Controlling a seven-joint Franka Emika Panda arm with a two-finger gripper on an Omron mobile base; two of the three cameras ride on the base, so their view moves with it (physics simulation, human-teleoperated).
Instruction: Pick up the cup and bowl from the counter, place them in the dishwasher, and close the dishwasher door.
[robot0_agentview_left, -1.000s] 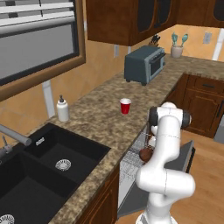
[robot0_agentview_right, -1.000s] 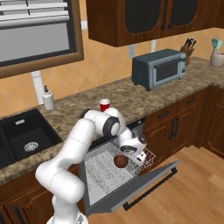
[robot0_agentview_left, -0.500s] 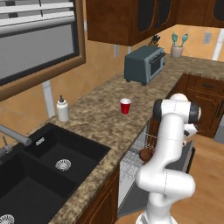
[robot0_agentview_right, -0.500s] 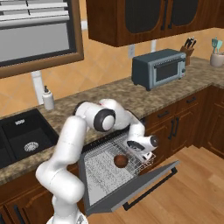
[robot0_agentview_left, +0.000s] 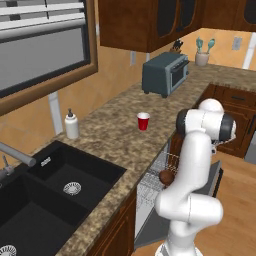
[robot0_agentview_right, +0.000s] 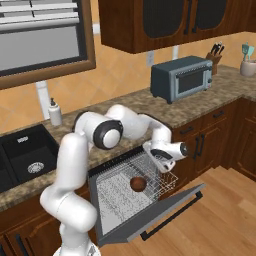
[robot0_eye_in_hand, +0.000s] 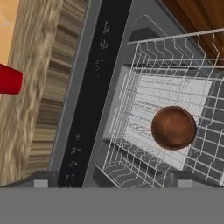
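In the dishwasher (robot0_agentview_right: 120, 200) rack the bowl (robot0_agentview_right: 138, 184) sits placed; cup (robot0_agentview_left: 143, 121) waits mid-worktop (robot0_agentview_left: 110, 135), door (robot0_agentview_right: 165, 210) open, my tool (robot0_agentview_right: 167, 161) empty, spread unclear.

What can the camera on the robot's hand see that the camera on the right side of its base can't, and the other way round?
The hand view looks at a slant onto the dishwasher's black top edge, and it catches the red cup on the counter. The right base view takes in the toaster oven, the soap bottle, the black sink, the knife block and the open dishwasher door. Both views share the brown bowl lying in the white wire rack and the speckled counter.
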